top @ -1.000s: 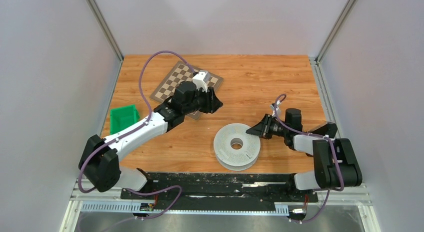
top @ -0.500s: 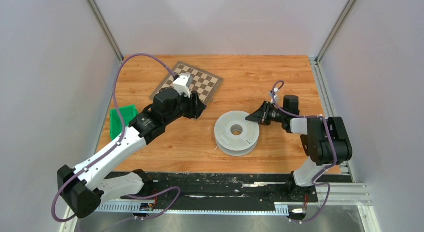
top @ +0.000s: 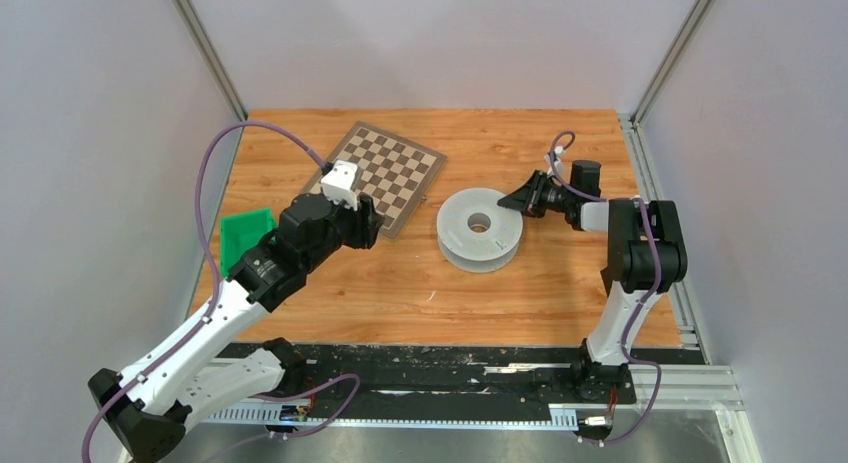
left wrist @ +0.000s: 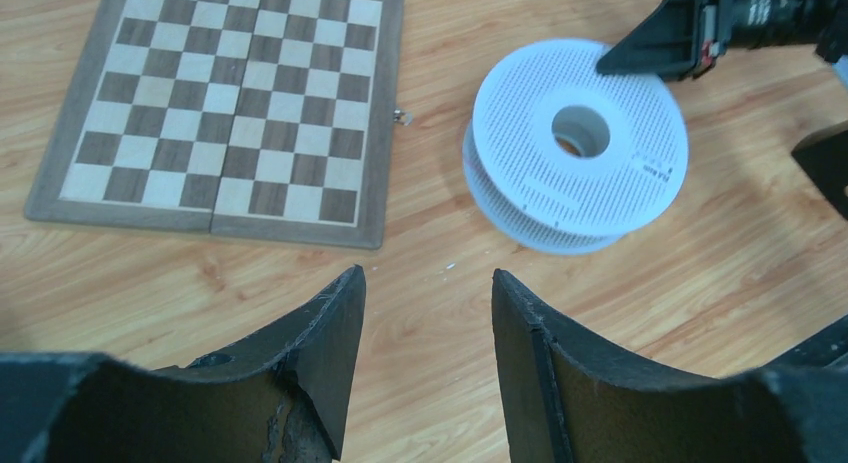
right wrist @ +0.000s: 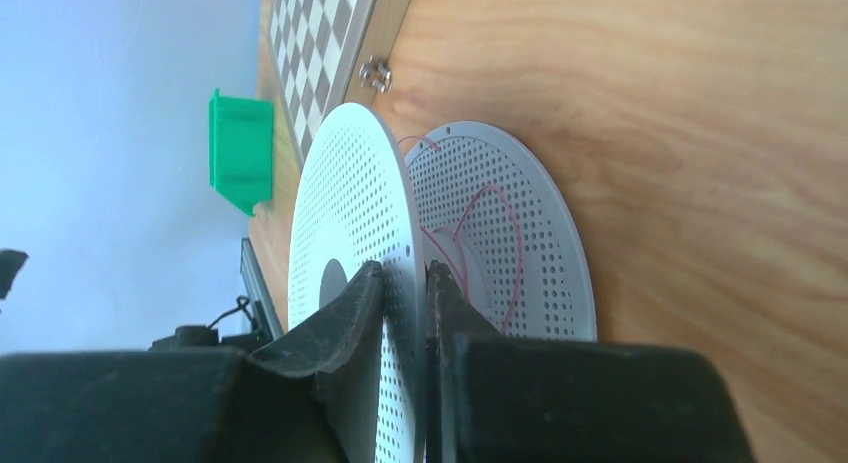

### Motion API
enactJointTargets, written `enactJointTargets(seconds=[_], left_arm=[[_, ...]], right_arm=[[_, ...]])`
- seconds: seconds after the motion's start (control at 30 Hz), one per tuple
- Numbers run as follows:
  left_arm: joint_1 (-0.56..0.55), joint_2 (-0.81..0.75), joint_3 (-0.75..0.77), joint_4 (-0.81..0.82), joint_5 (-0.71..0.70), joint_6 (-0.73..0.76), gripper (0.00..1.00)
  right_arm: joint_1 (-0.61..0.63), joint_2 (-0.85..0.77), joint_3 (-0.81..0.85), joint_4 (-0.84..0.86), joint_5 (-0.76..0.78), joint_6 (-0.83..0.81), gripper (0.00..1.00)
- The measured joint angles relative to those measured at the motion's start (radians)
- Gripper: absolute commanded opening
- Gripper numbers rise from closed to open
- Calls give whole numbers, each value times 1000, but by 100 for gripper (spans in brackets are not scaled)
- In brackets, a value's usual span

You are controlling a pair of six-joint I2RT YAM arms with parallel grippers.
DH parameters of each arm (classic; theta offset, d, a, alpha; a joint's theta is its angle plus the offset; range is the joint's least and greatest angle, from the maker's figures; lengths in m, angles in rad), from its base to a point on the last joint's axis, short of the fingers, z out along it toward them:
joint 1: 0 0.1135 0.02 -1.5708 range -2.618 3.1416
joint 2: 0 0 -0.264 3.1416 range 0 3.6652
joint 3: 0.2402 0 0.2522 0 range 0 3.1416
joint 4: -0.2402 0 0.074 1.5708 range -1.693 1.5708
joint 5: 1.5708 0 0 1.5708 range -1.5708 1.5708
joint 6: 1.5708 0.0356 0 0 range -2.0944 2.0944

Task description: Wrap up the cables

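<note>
A white perforated cable spool lies flat on the wooden table; it also shows in the left wrist view and the right wrist view. A thin red wire runs between its two flanges. My right gripper is shut on the spool's upper flange at its right rim, as the right wrist view shows. My left gripper is open and empty, held above the table left of the spool, beside the chessboard; its jaws stand apart over bare wood.
An unfolded chessboard lies at the back left, also in the left wrist view. A green bin sits at the table's left edge. Grey walls and metal rails close in the table's sides.
My right gripper has dragged the spool toward the back and slightly right. My left arm has pulled back to the left, away from the spool.
</note>
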State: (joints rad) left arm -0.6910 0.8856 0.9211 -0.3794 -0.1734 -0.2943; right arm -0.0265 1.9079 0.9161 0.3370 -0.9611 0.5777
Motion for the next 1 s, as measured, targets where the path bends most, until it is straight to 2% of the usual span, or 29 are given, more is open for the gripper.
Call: enactJointTargets(seconds=[0.2, 0.5, 0.57, 0.67, 0.87, 0.97, 1.0], left_arm=[[0, -44, -81, 6, -35, 51, 58], [0, -63, -115, -4, -92, 90, 61], [0, -72, -115, -6, -98, 97, 63], [0, -92, -114, -13, -101, 105, 66], [0, -143, -85, -53, -122, 120, 73], [0, -172, -33, -90, -124, 114, 78], [0, -180, -11, -106, -120, 110, 83]], right_arm=[[-35, 32, 74, -43, 70, -20, 40], [-80, 28, 91, -110, 179, -74, 71], [-90, 15, 94, -143, 209, -86, 75], [-106, -24, 106, -216, 251, -98, 86], [-109, -241, 135, -373, 333, -133, 100], [-54, -434, 121, -446, 399, -174, 100], [-14, -509, 107, -465, 428, -191, 100]])
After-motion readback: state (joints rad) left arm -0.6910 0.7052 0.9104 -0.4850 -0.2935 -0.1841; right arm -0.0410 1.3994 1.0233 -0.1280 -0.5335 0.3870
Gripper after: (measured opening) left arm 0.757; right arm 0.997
